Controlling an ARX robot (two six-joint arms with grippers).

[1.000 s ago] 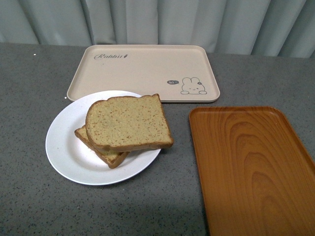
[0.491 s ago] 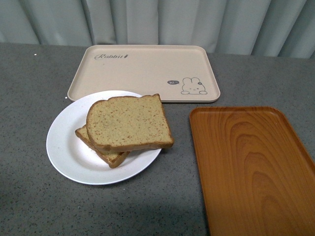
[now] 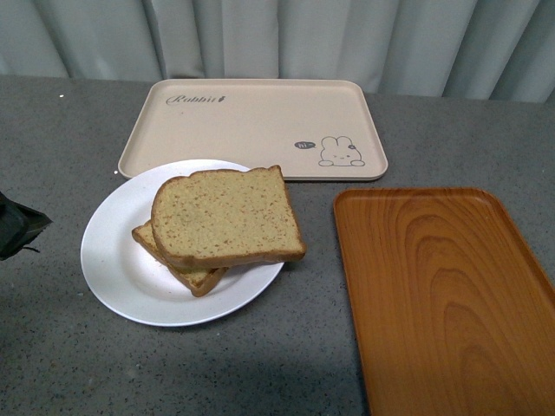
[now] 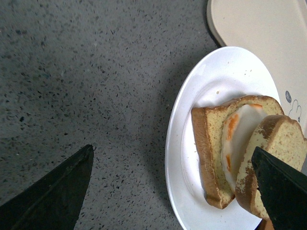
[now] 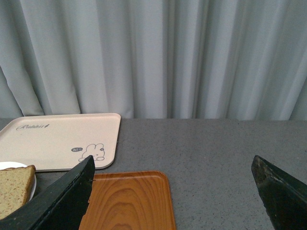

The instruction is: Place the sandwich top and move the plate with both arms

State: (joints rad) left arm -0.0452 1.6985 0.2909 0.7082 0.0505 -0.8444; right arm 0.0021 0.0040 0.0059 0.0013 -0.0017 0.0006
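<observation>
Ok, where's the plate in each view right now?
Front: plate left of centre, just in front of the rabbit tray.
Left wrist: large in frame, bread stacked on it.
Right wrist: only a sliver of rim at the frame edge, beside the bread.
Shared landmark: the rabbit tray, next to the plate in all three.

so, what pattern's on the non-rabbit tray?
Orange wood grain. The tray shows best in the front view.
</observation>
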